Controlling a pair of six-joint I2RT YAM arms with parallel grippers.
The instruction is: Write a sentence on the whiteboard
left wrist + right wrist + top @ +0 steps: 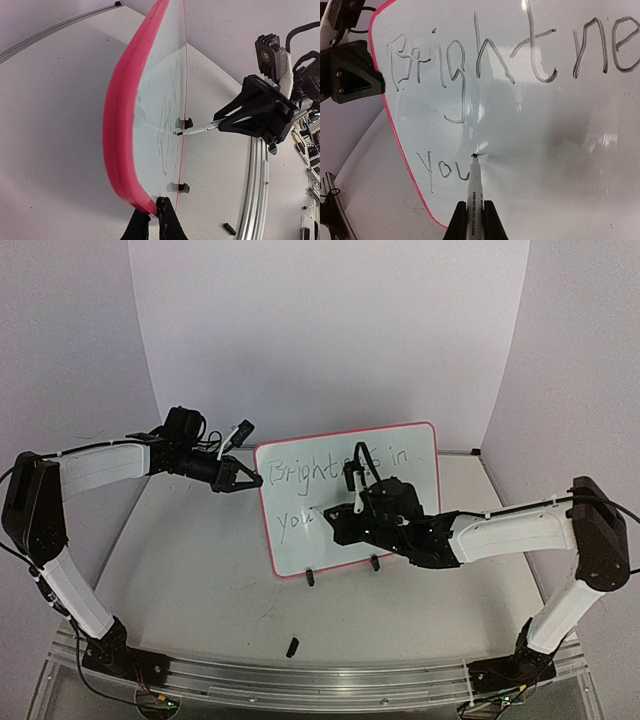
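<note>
Half the sentence (532,50) is written: right gripper (475,215), clenched on the marker (475,182), touches the whiteboard (295,545) after "you"; left gripper (248,480) pinches its edge. Next, probably an "r".

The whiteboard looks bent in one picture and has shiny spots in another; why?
Left wrist view: the wide lens likely bows the glossy white board with the thin red-pink frame into a curve. Right wrist view: pale glare patches sit on its surface. Top view: even light, straight edges.
</note>
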